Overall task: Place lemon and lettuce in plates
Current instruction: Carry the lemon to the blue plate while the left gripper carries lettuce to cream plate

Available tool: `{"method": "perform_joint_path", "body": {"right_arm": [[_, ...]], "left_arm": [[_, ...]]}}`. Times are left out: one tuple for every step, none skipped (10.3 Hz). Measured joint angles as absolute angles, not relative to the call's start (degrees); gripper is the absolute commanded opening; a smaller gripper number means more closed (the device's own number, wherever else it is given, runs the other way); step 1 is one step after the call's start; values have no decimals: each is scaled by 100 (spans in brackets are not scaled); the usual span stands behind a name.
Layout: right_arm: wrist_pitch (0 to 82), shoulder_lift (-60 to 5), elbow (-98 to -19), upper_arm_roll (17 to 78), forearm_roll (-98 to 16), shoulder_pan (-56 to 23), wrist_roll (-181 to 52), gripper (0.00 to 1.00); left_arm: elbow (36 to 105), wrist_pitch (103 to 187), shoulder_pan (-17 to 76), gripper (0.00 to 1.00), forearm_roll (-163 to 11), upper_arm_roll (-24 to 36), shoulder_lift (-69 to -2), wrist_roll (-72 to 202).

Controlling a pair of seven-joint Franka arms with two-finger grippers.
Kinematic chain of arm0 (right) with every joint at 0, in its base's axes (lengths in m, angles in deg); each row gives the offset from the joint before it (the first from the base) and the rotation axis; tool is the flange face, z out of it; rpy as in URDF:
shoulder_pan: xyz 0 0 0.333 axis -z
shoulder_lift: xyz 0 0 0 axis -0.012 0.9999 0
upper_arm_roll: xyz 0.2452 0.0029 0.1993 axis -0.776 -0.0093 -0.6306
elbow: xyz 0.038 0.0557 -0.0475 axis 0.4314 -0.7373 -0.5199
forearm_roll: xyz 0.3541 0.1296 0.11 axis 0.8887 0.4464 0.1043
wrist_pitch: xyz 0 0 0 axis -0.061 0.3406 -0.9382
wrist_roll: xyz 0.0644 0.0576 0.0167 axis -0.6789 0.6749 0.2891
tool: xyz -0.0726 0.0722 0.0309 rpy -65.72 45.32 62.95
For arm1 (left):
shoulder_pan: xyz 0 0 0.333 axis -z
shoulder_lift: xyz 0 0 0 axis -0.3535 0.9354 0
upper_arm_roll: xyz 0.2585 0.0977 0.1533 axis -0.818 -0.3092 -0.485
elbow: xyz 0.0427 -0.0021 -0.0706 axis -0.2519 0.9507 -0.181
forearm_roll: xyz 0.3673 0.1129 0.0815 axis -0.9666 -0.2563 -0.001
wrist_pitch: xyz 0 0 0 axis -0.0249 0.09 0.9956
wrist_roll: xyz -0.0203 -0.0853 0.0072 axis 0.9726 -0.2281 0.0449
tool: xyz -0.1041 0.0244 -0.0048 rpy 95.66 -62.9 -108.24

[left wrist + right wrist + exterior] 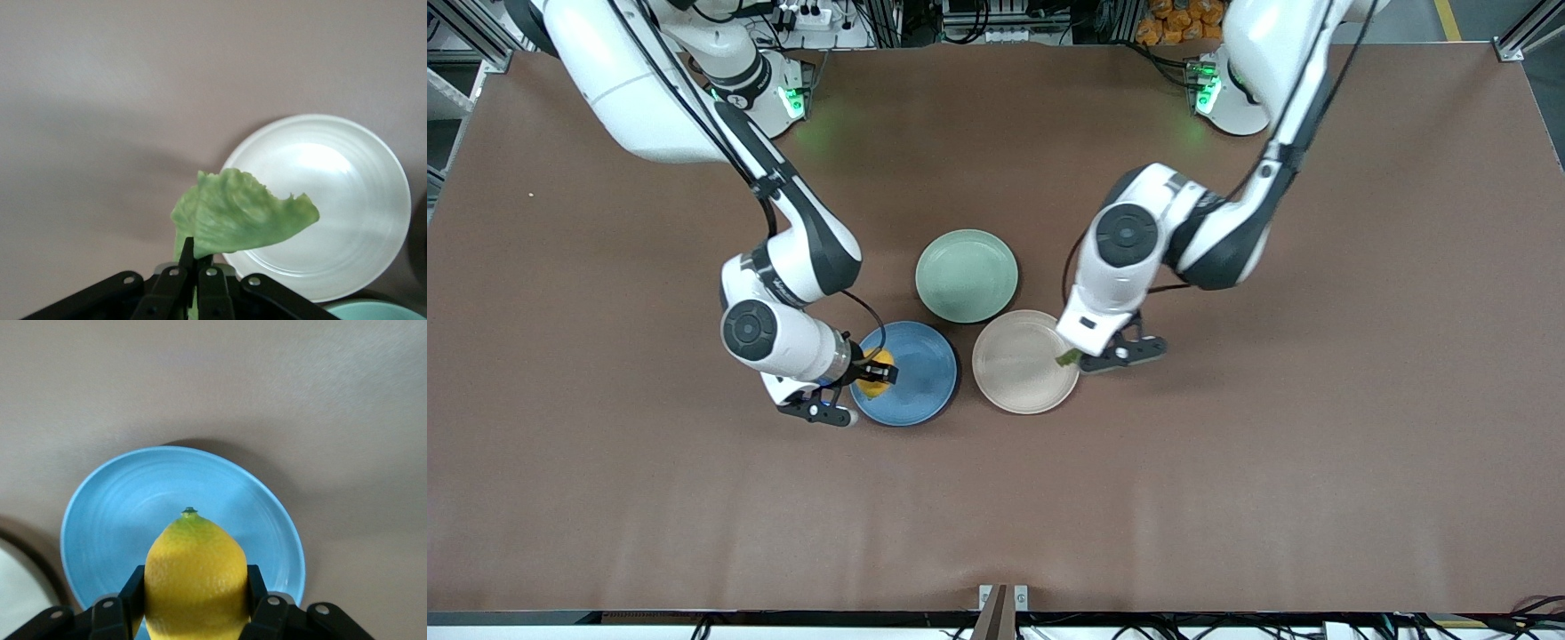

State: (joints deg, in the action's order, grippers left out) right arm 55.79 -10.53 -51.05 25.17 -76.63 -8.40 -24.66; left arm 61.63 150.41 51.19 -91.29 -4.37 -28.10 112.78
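My right gripper point(878, 373) is shut on the yellow lemon point(874, 372) and holds it over the blue plate point(916, 373). In the right wrist view the lemon point(195, 577) sits between the two fingers above the blue plate point(120, 513). My left gripper point(1069, 357) is shut on the stem end of the green lettuce point(1067, 357) and holds it over the rim of the beige-pink plate point(1018, 363). In the left wrist view the lettuce point(240, 213) hangs partly over the beige-pink plate point(333, 200).
A pale green plate point(967, 275) stands just farther from the front camera than the two plates, between them. Its rim shows in the left wrist view point(373, 311). The brown table point(1227, 462) spreads around the plates.
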Motion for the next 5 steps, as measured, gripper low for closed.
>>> {"method": "perform_joint_path", "body": {"right_arm": [[5807,-899,-5100,2516,-7663,-872,-2437,14],[6004,-773,-5089,2516,-7663,-897,-2388,30],[6061,-702,-5053,2515,-7663,-913,-2366,82],[6062,-699,-5013,2514,-7663,-921,-2357,100],[6062,-699,-5000,2514,-7664,-928,-2354,100]], "left_arm": [[6004,15143,5269,0,-9129,-439,-2561,11603],[5872,15291,5372,0,-9129,-441,-2342,11835],[5786,15402,5430,44,-9129,-442,-2174,11948],[5737,15432,5444,99,-9129,-443,-2080,11963],[5712,15435,5443,100,-9129,-456,-2061,11963]]}}
